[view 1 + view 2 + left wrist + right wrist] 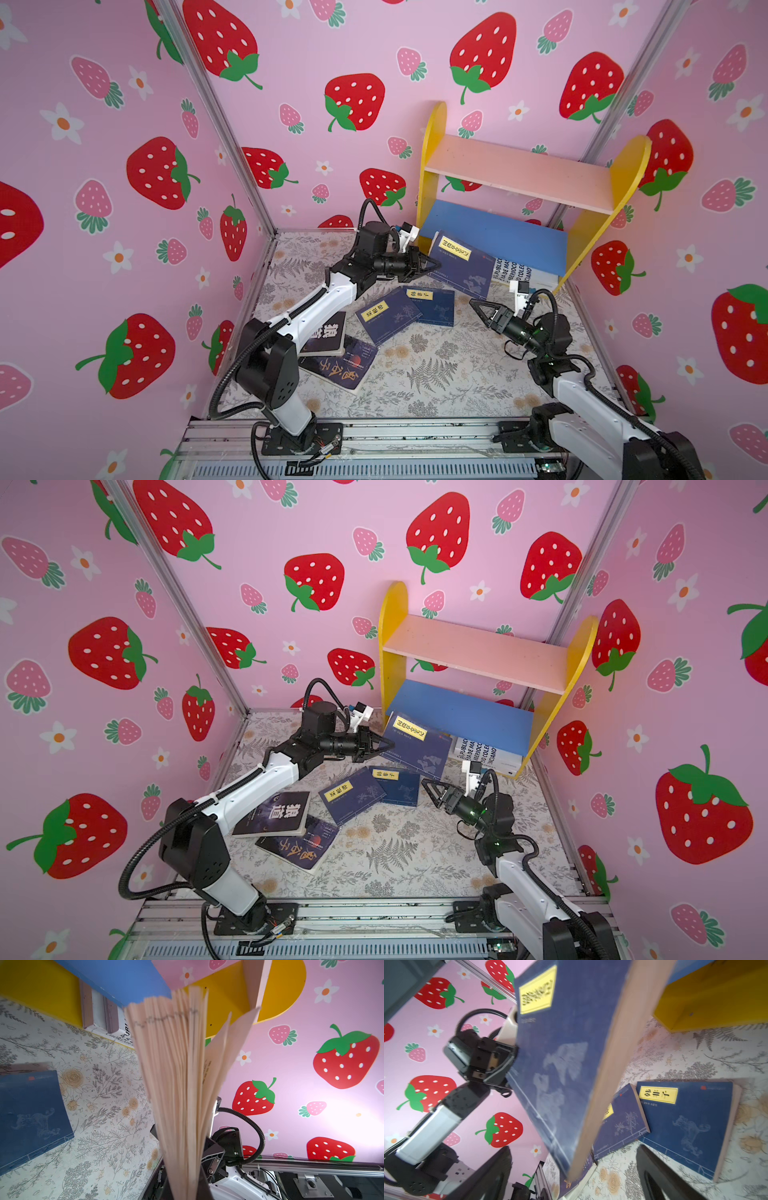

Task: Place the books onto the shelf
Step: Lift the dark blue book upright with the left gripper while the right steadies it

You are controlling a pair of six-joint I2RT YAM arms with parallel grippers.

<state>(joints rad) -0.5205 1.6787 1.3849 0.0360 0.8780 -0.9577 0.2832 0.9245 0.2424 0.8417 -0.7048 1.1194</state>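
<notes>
Judging handling before looks: the books (357, 796) seem thin, light softcovers with limp covers, likely to sag and fan if pinched at a corner. The best hold is probably across the spine edge at mid-length, where the block is stiffest. Nearest, two dark books (274, 814) with large Chinese characters lie overlapped on the floral mat (436, 374), partly under the left arm (316, 307). Just beyond, two navy books (432, 305) with yellow title labels lie flat, overlapping. The right gripper (477, 305) hovers beside them, fingers spread wide, holding nothing. Farther in, the left gripper (430, 264) is clamped tight on the spine side of a third navy book (459, 268), held off the mat and tilted before the blue lower board (498, 232) of the shelf (430, 178). The left wrist view shows its leaves splaying loose. Whether its far edge touches that board I cannot tell. Two white books (511, 270) with black lettering appear to lie on the mat beneath it. The shelf has yellow round-topped sides and a pale pink upper board (519, 170). No book sits on either board.
</notes>
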